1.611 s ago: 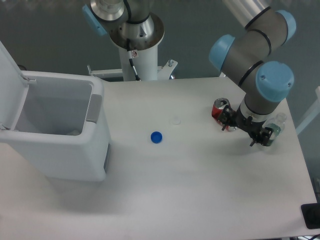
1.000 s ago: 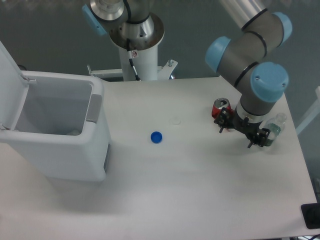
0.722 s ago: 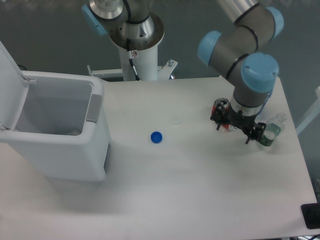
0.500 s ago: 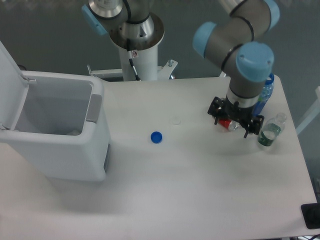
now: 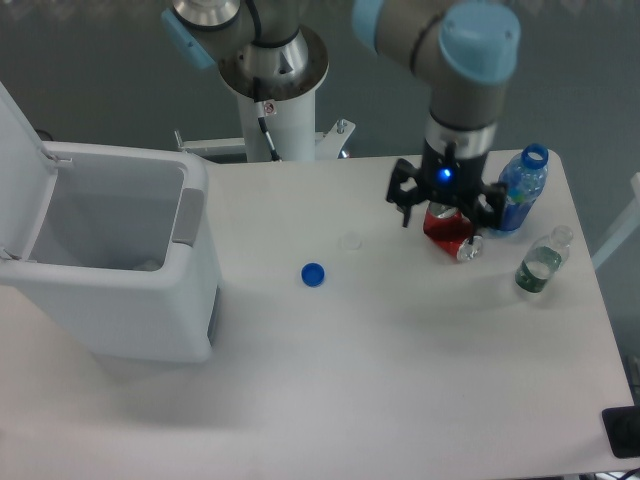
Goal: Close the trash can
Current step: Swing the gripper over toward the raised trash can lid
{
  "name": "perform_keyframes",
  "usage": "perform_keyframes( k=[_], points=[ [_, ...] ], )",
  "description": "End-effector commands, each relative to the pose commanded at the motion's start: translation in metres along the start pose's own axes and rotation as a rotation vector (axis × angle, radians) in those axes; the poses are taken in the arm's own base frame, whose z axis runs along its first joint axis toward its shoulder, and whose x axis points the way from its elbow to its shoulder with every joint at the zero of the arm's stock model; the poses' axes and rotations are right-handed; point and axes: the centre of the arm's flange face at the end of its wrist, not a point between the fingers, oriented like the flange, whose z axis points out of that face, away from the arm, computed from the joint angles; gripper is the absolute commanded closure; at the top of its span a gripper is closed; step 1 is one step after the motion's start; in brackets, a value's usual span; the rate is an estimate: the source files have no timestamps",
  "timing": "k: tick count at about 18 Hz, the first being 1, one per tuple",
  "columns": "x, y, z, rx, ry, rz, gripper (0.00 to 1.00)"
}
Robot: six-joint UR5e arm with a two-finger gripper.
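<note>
On the table (image 5: 400, 380), the bin (image 5: 110, 260) sits at the left edge, lid (image 5: 15, 160) standing open. A blue cap (image 5: 313, 273) lies mid-table, a clear bottle (image 5: 540, 263) to the right. Farther back, the gripper (image 5: 446, 205) hangs over a red can (image 5: 447, 228), fingers apparently spread and empty, beside a blue bottle (image 5: 522, 188).

The trash can (image 5: 130, 290) is smooth, faintly glossy white plastic with a grey latch strip (image 5: 186, 217), standing on a matt white table (image 5: 400, 380).
</note>
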Motion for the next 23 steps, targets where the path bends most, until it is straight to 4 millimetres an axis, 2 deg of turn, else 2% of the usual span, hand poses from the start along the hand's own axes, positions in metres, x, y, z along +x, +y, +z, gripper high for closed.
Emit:
perform_keyframes(
  k=[4,6,9,12,16,20,23],
  points=[
    [0.04,-0.001,-0.03,0.082,0.023,-0.055,0.67],
    [0.057,-0.005,-0.051,0.142,0.043,-0.156,0.76],
    [0.079,-0.008,-0.072,0.195,0.073,-0.206,0.8],
    [0.106,-0.016,-0.081,0.209,0.091,-0.228,0.84],
    [0.143,-0.022,-0.098,0.238,0.12,-0.287,0.98],
    [0.181,-0.03,-0.111,0.262,0.179,-0.318,1.0],
    [0.206,-0.032,-0.127,0.295,0.217,-0.302,1.0]
  ],
)
